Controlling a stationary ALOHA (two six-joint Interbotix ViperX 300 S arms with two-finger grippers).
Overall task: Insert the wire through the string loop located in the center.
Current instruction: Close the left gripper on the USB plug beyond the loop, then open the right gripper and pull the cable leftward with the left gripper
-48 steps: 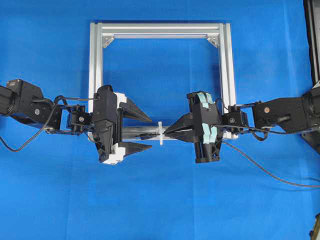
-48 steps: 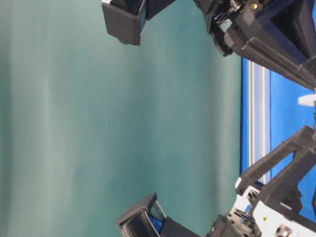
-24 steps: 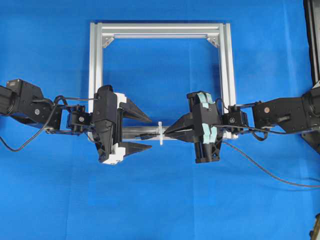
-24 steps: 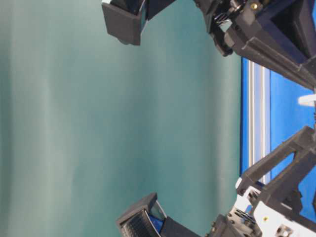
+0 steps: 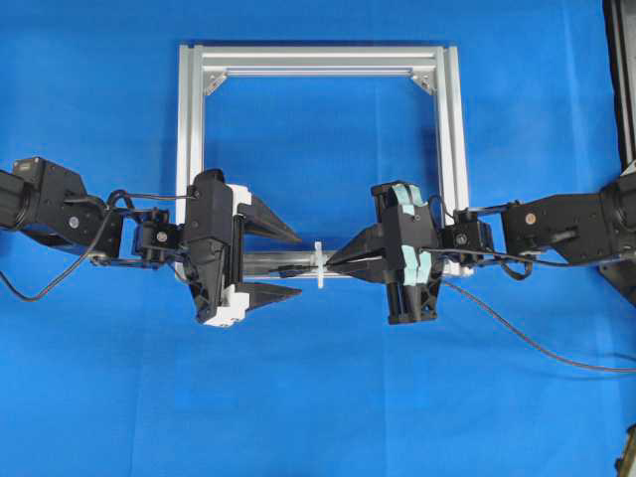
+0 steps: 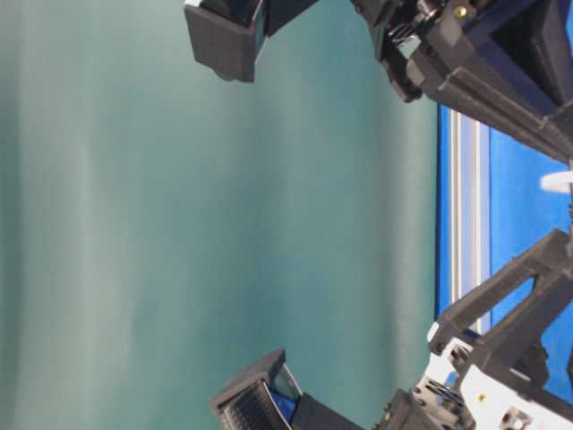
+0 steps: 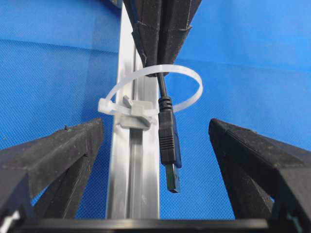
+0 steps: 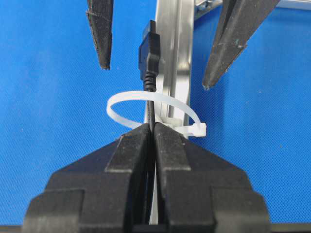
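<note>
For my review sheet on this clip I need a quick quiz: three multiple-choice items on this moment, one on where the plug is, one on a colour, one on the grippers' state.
1. Where is the wire's plug relative to the string loop?
A. Short of it, on the right gripper's side
B. Already through it, on the left gripper's side
C. Lying on the cloth outside the frame

2. What colour is the string loop?
A. Black
B. White
C. Red

3. How do the grippers stand?
A. Both open
B. Left shut, right open
C. Left gripper open, right gripper shut on the wire

Answers:
1 B: in the left wrist view the plug hangs past the loop, between the open fingers.
2 B: it shows white against the aluminium bar.
3 C: the left fingers are spread wide and empty; the right ones pinch the cable.
</note>
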